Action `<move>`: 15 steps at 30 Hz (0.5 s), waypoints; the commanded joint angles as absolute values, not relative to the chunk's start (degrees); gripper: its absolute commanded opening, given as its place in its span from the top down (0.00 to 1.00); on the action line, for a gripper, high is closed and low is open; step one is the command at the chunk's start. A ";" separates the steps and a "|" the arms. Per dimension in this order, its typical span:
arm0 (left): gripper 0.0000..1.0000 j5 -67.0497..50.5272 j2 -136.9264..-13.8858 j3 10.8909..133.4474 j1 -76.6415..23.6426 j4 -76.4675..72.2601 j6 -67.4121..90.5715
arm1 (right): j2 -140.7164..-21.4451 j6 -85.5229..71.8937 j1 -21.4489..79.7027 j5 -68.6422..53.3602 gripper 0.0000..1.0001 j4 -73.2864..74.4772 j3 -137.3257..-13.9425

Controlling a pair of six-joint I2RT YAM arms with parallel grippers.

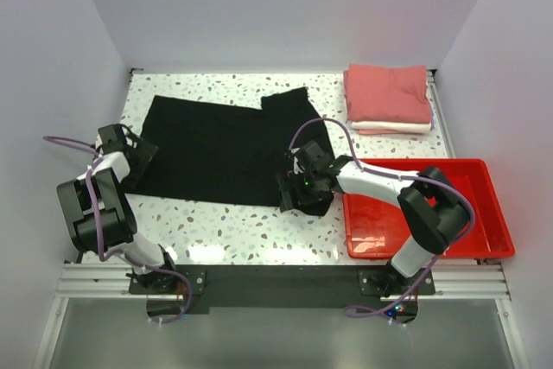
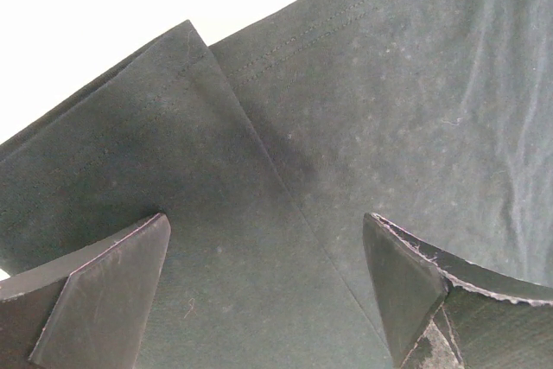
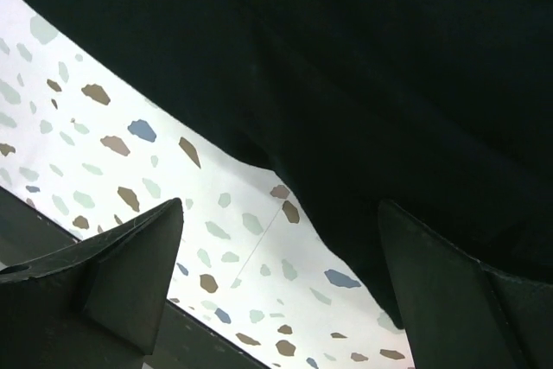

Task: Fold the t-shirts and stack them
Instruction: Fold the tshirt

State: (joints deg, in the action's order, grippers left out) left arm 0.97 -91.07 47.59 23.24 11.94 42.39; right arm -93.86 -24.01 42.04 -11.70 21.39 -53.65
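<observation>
black shirt (image 1: 216,149) lies spread on the counter (image 1: 225,231), left jaws and right jaws open and empty over its two ends; a shallow pinch could catch only one layer and skew the fold.

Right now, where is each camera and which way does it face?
Top external: above, behind the bases, looking down on the table, left arm, right arm, black t-shirt.
Left wrist: on left arm, facing it; open jaws below.
Right wrist: on right arm, facing its edge and table; open jaws below.
Shared: black t-shirt.
</observation>
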 commanded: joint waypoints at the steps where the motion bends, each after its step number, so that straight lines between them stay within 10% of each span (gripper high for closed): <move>1: 0.00 6.15 -92.64 45.88 24.70 17.58 40.87 | -93.69 -25.05 41.48 -7.21 0.01 21.79 -51.77; 15: 0.00 6.68 -86.58 44.48 24.87 19.78 42.10 | -86.14 -22.33 40.52 -10.45 0.01 24.35 -50.35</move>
State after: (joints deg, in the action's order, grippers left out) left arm 3.70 -88.90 46.54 23.66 15.42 42.41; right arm -88.66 -23.90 40.71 -9.74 21.87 -48.77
